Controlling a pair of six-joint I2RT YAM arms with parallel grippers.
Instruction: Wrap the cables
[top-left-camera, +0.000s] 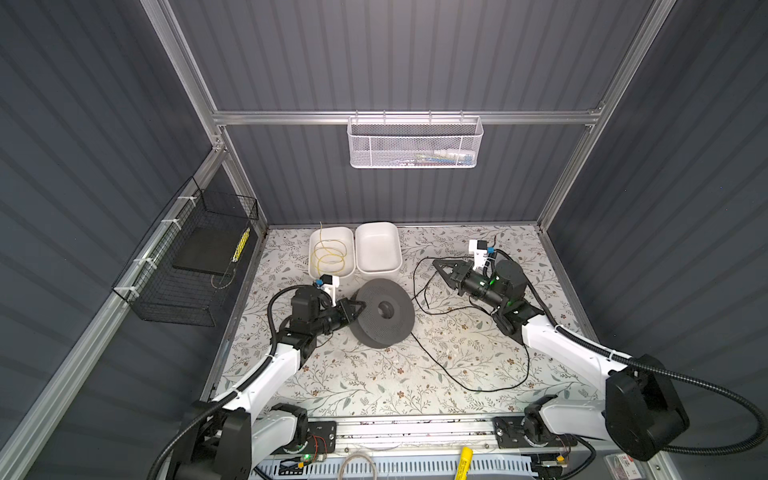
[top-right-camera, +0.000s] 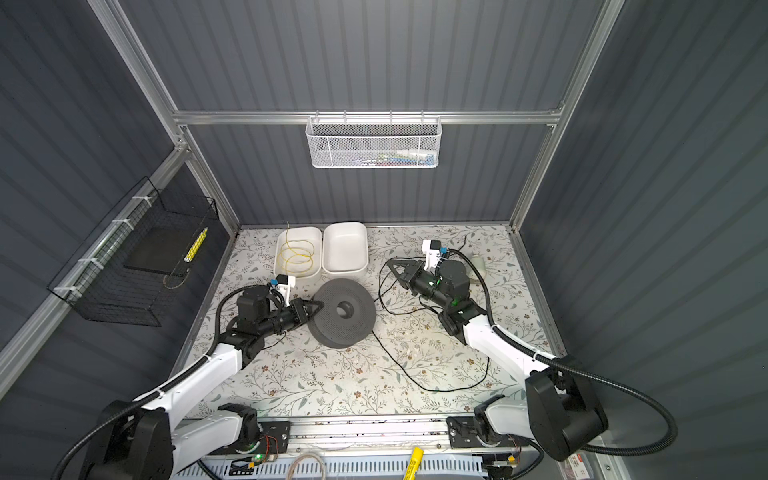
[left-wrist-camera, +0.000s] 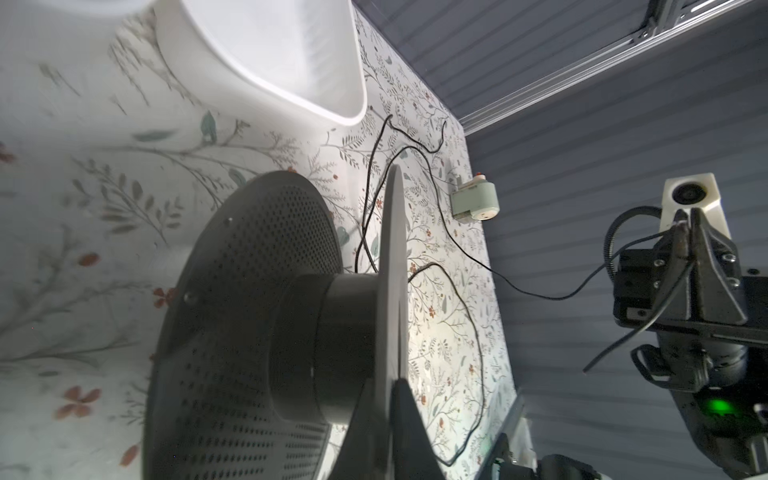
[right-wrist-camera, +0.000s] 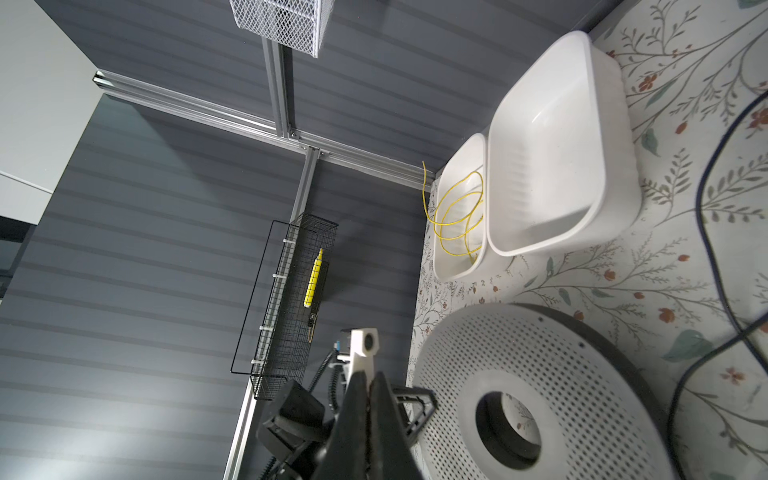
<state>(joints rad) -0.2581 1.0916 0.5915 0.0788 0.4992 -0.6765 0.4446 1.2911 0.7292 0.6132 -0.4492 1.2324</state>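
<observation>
Loops of thin black cord (top-left-camera: 478, 390) lie loose on the flowery table (top-left-camera: 374, 374) right of the big grey round spool (top-left-camera: 374, 328) and may snag when pulled; left pincer (top-left-camera: 360, 306) squeezes its rim, right pincer (top-left-camera: 435, 262) squeezes the cord

Your right gripper (right-wrist-camera: 369, 379): your fingers are pressed together, tip to tip.
Reel (right-wrist-camera: 552, 357): grey, perforated, its open hub facing you.
Black cord (right-wrist-camera: 701, 199): you see it looping over the floral mat (right-wrist-camera: 623, 282).
White bins: an empty bin (right-wrist-camera: 548, 137) beside the second bin (right-wrist-camera: 453, 262), which holds a yellow wire coil (right-wrist-camera: 453, 212).
</observation>
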